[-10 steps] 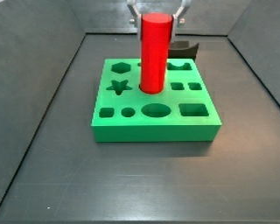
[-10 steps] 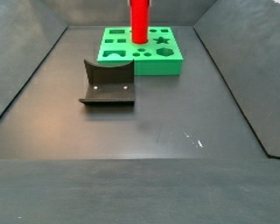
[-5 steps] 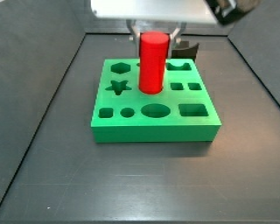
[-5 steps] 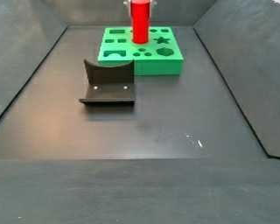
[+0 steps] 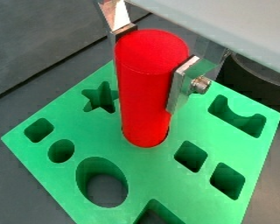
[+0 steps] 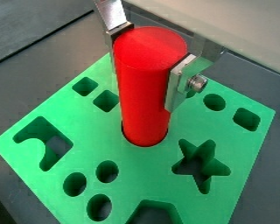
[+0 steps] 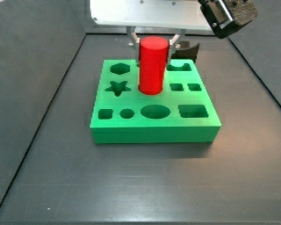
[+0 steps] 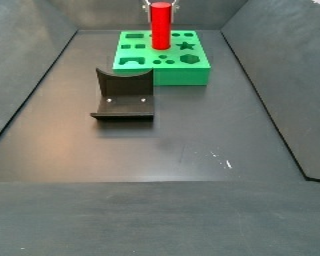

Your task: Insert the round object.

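The round object, a tall red cylinder peg [image 7: 153, 66], stands upright with its lower end in a round hole near the middle of the green block [image 7: 154, 132]. It shows in both wrist views [image 5: 145, 87] [image 6: 145, 83] and small at the far end in a side view [image 8: 160, 28]. My gripper [image 5: 150, 61] comes down from above, and its silver fingers [image 6: 181, 80] press on opposite sides of the peg's upper part. It is shut on the peg. The block's other shaped holes, star, hexagon, squares and ovals, are empty.
The dark L-shaped fixture [image 8: 123, 97] [image 7: 188, 50] stands on the dark floor apart from the green block [image 8: 183, 75]; in a side view it shows right behind the block. Sloping grey walls enclose the floor on all sides.
My gripper has come down with the red peg. The peg's top is lower and its lower end sits deeper in the round hole.
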Controlling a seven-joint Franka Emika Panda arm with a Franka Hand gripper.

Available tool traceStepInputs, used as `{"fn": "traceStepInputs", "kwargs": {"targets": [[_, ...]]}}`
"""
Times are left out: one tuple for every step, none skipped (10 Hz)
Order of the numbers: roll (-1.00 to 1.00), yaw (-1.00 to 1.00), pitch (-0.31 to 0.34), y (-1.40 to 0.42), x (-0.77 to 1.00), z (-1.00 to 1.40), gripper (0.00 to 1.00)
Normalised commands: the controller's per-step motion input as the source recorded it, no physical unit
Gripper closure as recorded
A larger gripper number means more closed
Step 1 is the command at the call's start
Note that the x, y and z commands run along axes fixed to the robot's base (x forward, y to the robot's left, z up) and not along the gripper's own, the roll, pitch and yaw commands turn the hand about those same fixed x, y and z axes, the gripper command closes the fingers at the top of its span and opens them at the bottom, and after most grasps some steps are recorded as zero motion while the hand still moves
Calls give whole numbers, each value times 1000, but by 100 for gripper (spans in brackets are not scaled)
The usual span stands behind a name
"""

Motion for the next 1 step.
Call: {"fn": "traceStepInputs", "kwargs": {"targets": [[0, 0, 6, 0, 0, 0, 100]]}}
